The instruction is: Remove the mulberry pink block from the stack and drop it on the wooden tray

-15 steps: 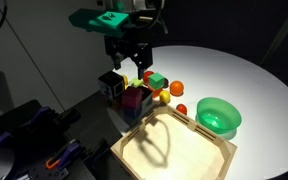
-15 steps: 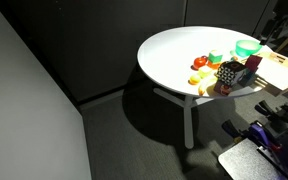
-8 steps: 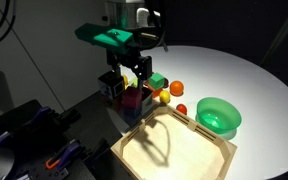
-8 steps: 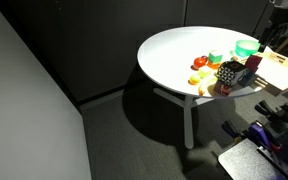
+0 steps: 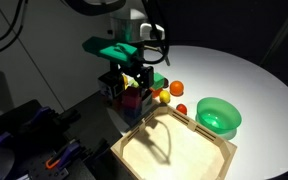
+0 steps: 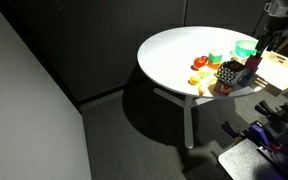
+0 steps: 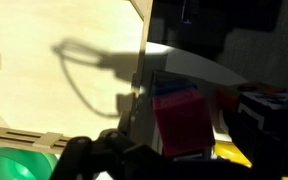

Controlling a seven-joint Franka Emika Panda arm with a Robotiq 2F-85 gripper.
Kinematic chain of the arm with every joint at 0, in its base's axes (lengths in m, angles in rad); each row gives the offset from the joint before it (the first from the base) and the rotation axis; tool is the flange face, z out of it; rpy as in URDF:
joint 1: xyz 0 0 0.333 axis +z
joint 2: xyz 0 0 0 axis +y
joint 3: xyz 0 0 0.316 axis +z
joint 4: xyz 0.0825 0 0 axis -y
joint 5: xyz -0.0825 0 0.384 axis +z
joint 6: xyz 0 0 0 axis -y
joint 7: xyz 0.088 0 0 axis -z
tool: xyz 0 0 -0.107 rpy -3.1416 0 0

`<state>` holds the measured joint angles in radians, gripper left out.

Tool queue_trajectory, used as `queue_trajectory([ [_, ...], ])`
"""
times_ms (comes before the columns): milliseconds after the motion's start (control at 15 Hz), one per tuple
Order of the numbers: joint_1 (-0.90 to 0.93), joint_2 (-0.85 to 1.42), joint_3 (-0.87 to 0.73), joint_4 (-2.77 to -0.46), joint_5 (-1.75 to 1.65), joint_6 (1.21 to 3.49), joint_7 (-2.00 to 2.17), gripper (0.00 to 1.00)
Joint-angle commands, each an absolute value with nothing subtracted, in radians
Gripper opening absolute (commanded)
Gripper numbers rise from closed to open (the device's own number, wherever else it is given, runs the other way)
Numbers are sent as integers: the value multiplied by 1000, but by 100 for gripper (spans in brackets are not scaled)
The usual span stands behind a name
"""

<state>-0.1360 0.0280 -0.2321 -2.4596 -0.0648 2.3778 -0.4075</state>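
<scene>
The mulberry pink block (image 5: 134,98) sits on top of the stack at the table edge, next to the wooden tray (image 5: 174,150). In the wrist view the block (image 7: 184,118) lies between my fingers, with a dark blue sliver of the cube under it (image 7: 176,88). My gripper (image 5: 134,80) is open and low over the stack, with its fingers on either side of the pink block. In an exterior view the gripper (image 6: 267,38) hangs above the block (image 6: 252,66) and the tray (image 6: 282,70). The tray (image 7: 54,70) fills the left of the wrist view.
A black multicoloured cube (image 5: 111,88) stands right beside the stack. A green block (image 5: 156,80), orange and red balls (image 5: 177,89) and a yellow piece lie behind it. A green bowl (image 5: 219,117) stands by the tray's far corner. The table edge is close.
My gripper has come down and shifted towards the stack, from above it to around the pink block. The blocks have not moved.
</scene>
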Motion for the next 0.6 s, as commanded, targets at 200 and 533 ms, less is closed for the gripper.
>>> queue_trajectory([
  [200,-166,87,-212,-2428,-75,2393,-420,100],
  [533,-166,115,-209,-2420,-98,2409,-393,72],
])
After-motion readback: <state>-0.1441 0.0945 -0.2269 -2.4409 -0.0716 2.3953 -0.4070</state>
